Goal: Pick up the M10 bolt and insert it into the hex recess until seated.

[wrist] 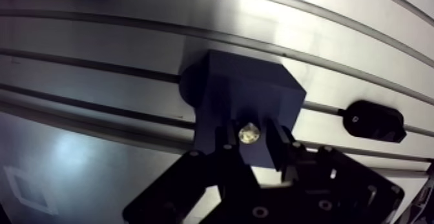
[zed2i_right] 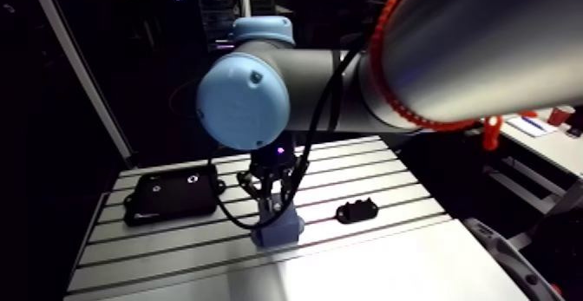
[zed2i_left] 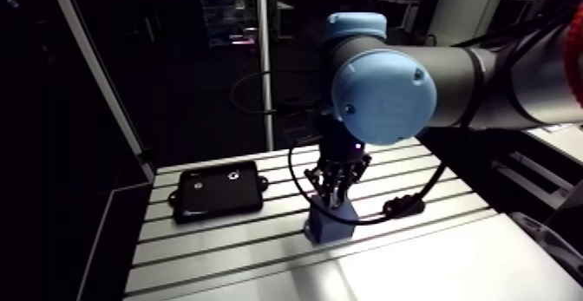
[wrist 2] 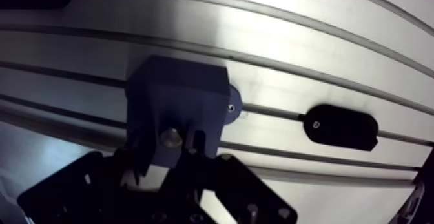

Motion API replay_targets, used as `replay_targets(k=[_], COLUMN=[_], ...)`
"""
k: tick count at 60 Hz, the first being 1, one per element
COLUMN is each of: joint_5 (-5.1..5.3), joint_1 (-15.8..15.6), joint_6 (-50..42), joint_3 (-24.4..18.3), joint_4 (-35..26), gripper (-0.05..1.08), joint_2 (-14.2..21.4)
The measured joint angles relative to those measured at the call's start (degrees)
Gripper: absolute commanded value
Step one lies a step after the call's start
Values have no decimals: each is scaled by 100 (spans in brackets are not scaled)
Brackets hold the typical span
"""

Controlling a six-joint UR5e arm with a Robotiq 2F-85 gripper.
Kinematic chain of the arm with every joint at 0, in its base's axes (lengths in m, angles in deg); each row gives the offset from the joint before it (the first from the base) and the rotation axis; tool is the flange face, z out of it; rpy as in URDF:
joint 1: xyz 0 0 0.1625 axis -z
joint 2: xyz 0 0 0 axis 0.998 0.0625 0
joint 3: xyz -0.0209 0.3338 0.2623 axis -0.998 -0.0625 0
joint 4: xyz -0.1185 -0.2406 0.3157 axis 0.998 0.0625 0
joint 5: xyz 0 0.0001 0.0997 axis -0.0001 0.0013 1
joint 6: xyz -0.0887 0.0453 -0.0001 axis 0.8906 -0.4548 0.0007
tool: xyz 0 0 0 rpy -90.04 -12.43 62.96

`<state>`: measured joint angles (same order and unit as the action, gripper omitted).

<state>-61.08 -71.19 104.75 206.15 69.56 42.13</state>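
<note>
The fingers [wrist: 224,146] grip the M10 bolt [wrist: 248,133] between them, right over the blue block [wrist: 248,94], which sits at lower centre of the arm view. Insertion seems under way: keep the bolt upright, match its flats to the hex recess, press straight down, and release only once seated. Counted: one bolt, one block, one small black part [wrist: 373,120], and one black plate [zed2i_left: 217,192] centre left on the bench [zed2i_left: 416,261].

Grey arm [zed2i_left: 494,70] w/ lt-blue joint caps [zed2i_left: 384,92], black hand [wrist: 250,136] w/ screws.
</note>
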Motion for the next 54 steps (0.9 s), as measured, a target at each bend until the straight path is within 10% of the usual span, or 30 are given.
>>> replay_targets(k=[54], joint_5=[9], joint_1=[0], joint_6=[43], joint_3=[33], joint_4=[-7], gripper=[64], joint_2=[1])
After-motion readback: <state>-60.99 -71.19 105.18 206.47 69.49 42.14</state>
